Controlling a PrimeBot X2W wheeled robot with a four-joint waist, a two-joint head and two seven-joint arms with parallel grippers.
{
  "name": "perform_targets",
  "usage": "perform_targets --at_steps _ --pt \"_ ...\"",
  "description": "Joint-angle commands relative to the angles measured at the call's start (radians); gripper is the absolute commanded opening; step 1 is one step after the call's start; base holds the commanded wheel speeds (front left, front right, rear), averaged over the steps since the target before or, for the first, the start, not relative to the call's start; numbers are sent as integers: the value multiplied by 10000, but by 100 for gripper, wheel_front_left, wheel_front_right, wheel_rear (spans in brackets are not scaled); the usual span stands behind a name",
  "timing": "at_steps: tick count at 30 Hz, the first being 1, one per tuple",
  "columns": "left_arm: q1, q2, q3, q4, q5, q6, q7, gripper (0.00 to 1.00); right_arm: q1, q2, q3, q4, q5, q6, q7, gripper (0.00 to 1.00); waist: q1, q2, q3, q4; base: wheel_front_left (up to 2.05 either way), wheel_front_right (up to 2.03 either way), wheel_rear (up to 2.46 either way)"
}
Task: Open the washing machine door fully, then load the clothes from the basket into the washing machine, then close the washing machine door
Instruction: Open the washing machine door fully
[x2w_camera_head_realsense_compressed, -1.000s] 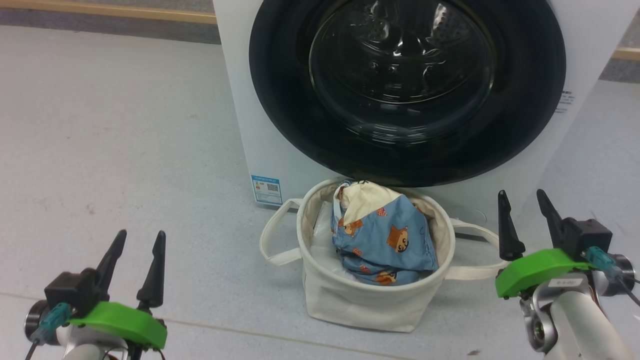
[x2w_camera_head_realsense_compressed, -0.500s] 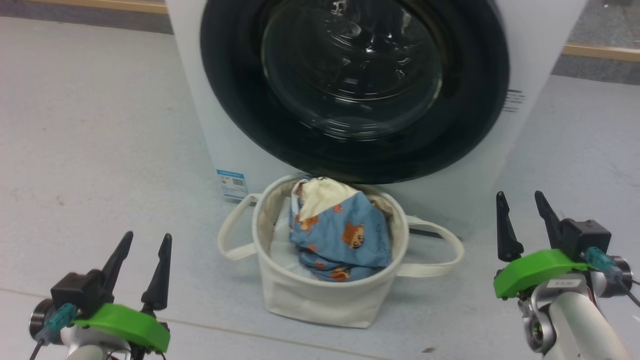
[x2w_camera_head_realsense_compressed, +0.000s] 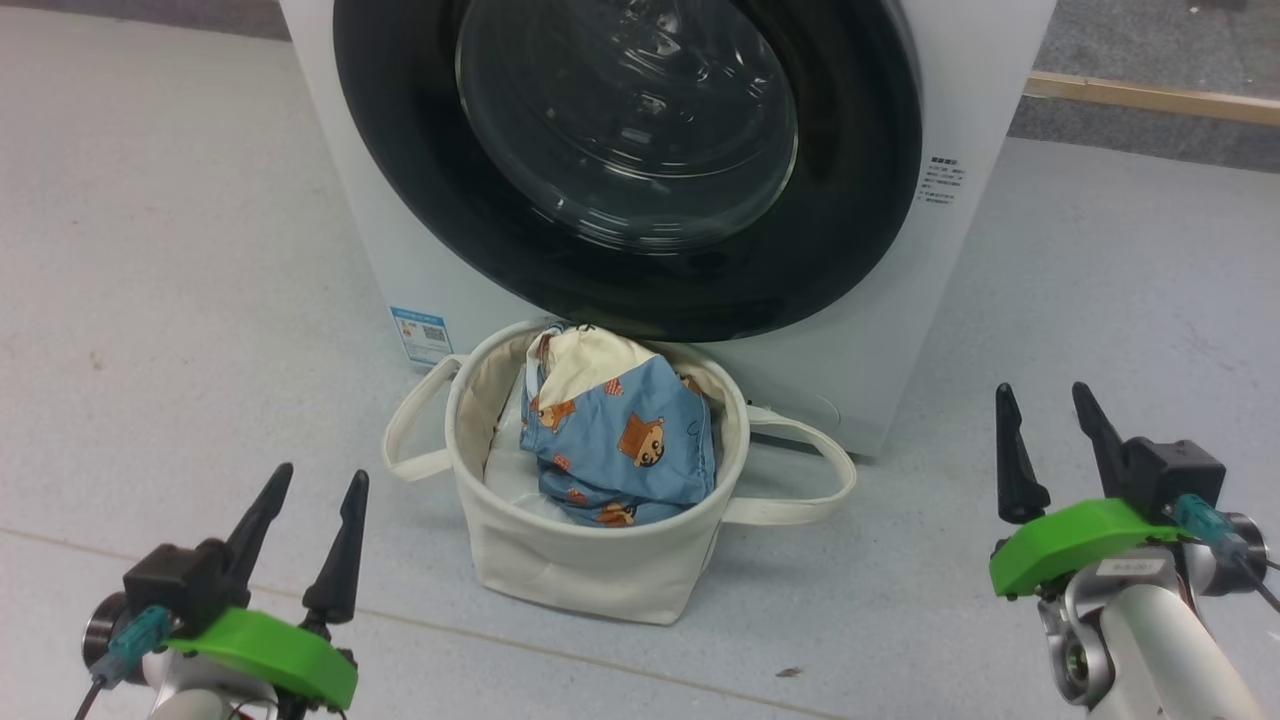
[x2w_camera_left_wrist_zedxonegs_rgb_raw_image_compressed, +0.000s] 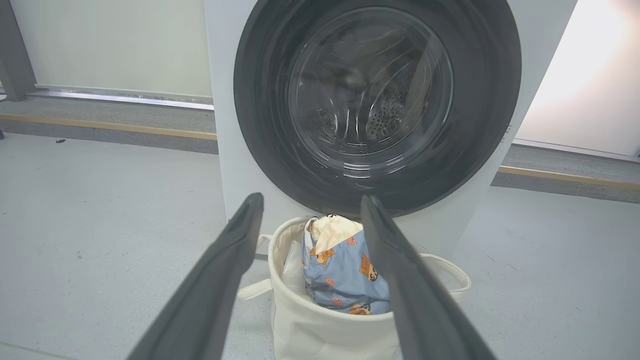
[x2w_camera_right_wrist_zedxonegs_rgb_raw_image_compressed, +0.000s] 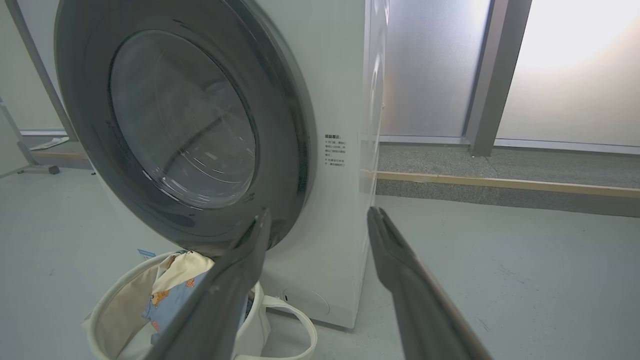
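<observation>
Left gripper (x2w_camera_head_realsense_compressed: 322, 472): fingers parted, nothing between them, hovering low over the floor (x2w_camera_head_realsense_compressed: 150, 300).
Sticker (x2w_camera_head_realsense_compressed: 421, 334): blue, low on the washer front, ahead of the left gripper and a touch to its right.
Basket (x2w_camera_head_realsense_compressed: 580, 570): down on the floor between the two grippers, nearer the left one, clear of both; loop handles (x2w_camera_head_realsense_compressed: 790, 513) drooping out to either side.
Clothes (x2w_camera_head_realsense_compressed: 625, 450): bundled inside the basket, blue with a cream patch on top, untouched, ahead and right of the left gripper.
Door (x2w_camera_head_realsense_compressed: 625, 120): shut, flush on the front, above and just behind the basket, well ahead of both grippers.
Washer (x2w_camera_head_realsense_compressed: 860, 380): white, right behind the basket, its lower right corner ahead and left of the right gripper.
Right gripper (x2w_camera_head_realsense_compressed: 1041, 388): fingers apart, empty, over the floor off that corner.
</observation>
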Motion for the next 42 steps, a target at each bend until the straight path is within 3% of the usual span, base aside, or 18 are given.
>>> perform_targets --at_steps 1,22,36,42 --pt "-535 257 400 -233 -32 -43 -122 100 -341 -55 167 -276 72 0 -126 100 2 -1 -2 7 67 67 -134" --pt "-405 -68 870 -536 120 209 -122 100 -339 88 -118 -59 119 0 -126 100 2 -1 71 161 12 12 -24" --pt "-386 -449 1412 -1199 626 452 -122 100 -822 251 -793 -153 270 0 -126 100 2 -1 956 339 0 0 0" --pt "-602 -630 1470 -1437 942 247 -122 100 -1445 280 -1172 1 630 0 -126 100 2 -1 1659 516 0 0 0"
